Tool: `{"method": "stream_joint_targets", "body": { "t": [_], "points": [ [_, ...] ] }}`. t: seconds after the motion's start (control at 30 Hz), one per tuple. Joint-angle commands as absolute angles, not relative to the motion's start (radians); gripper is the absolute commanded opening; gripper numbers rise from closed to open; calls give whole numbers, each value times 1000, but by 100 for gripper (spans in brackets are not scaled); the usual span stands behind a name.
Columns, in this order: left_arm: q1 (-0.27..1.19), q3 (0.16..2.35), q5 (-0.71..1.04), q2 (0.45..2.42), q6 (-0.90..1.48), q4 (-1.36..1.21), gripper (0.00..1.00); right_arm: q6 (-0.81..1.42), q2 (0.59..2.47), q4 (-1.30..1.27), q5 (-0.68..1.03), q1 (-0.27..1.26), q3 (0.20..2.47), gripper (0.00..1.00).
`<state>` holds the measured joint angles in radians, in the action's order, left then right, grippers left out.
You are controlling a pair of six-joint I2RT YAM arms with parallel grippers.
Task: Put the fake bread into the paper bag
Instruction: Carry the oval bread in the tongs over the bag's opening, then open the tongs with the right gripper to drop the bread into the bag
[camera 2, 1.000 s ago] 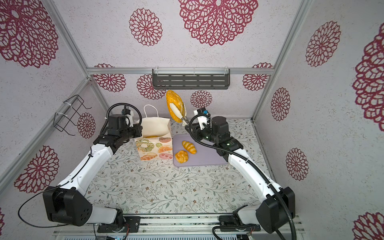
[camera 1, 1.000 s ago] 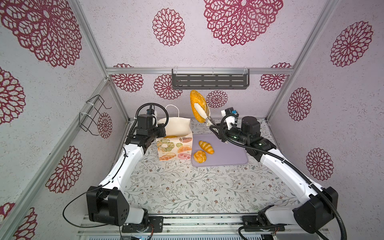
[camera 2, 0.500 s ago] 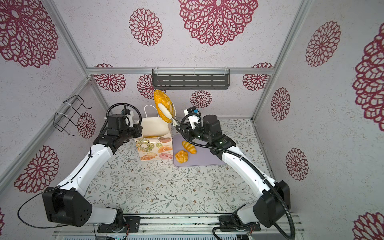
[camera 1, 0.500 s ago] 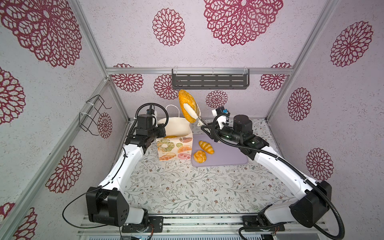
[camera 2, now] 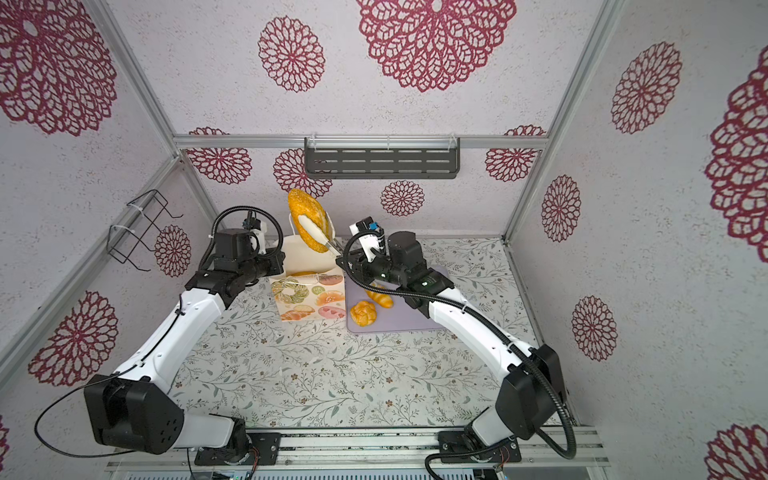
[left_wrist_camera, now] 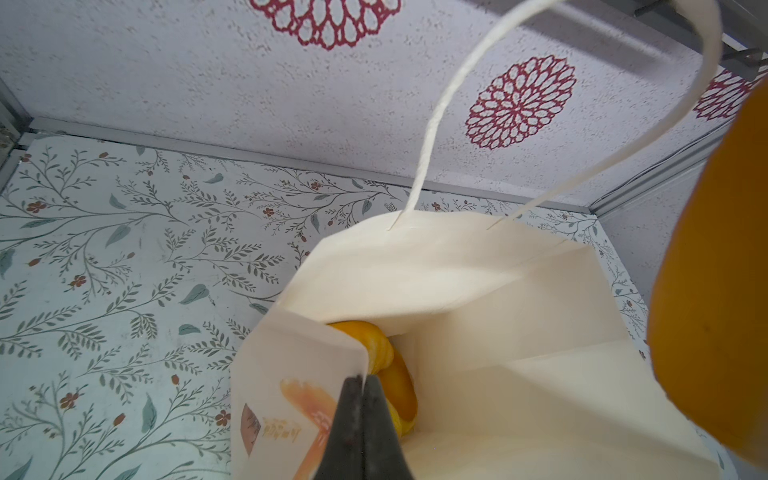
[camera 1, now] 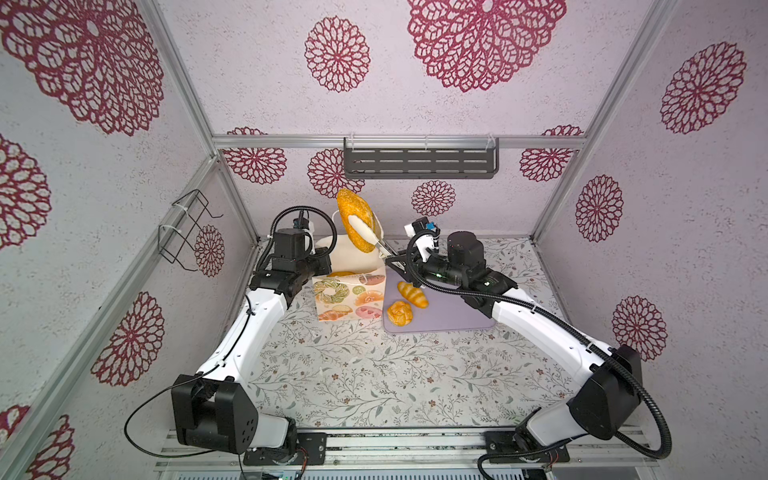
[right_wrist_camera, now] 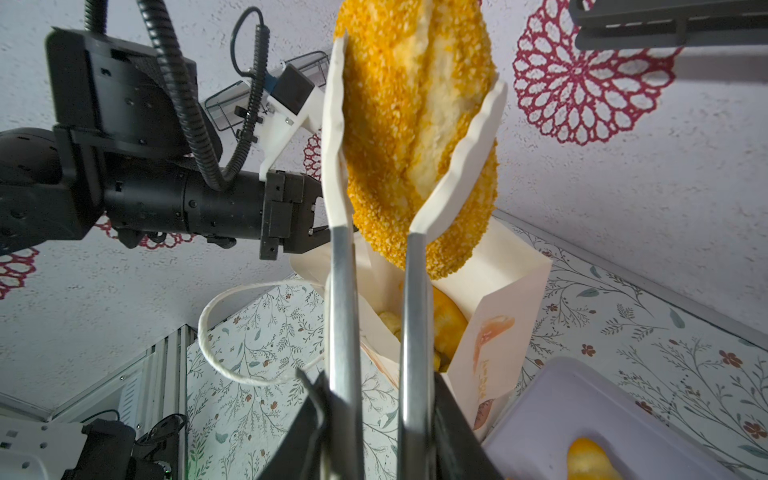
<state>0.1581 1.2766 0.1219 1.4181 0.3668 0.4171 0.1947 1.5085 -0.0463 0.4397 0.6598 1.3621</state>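
My right gripper (right_wrist_camera: 374, 376) is shut on metal tongs (right_wrist_camera: 340, 291) with white pads. The tongs clamp a crumb-coated oval loaf of fake bread (camera 1: 352, 207) (camera 2: 300, 206) (right_wrist_camera: 399, 124), held upright in the air over the open mouth of the paper bag (camera 1: 349, 297) (camera 2: 307, 295) (right_wrist_camera: 511, 282). On the bag's left rim my left gripper (left_wrist_camera: 362, 380) (camera 1: 319, 268) is shut, holding the mouth open. Orange bread (left_wrist_camera: 390, 374) (right_wrist_camera: 446, 320) lies inside the bag. A striped loaf (camera 1: 412, 294) and a round bun (camera 1: 400, 313) rest on the lilac tray (camera 1: 449, 320).
The tray lies directly to the right of the bag. One white cord handle (left_wrist_camera: 428, 137) arches above the bag's back wall. A grey shelf (camera 1: 419, 164) hangs on the back wall, and the left wall carries a wire rack (camera 1: 187, 232).
My right arm has carried the tongs and loaf leftward, from above the tray's back edge to above the bag's mouth. The left arm and the bag have stayed put.
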Motion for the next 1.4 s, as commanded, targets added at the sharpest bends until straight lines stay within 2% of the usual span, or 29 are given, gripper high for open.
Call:
{"method": "stream_joint_targets", "body": {
  "t": [0.0, 0.73, 1.03, 1.37],
  "points": [
    [160, 1295, 146, 1393, 359, 425, 0, 211, 1500, -183, 471, 673, 1411, 33],
    [160, 1293, 121, 1377, 349, 432, 0, 131, 1536, -122, 461, 678, 1360, 37],
    [160, 1295, 102, 1374, 343, 436, 0, 117, 1527, -110, 449, 678, 1328, 43],
    [159, 1292, 84, 1367, 340, 436, 0, 107, 1479, -124, 416, 678, 1286, 56]
  ]
}}
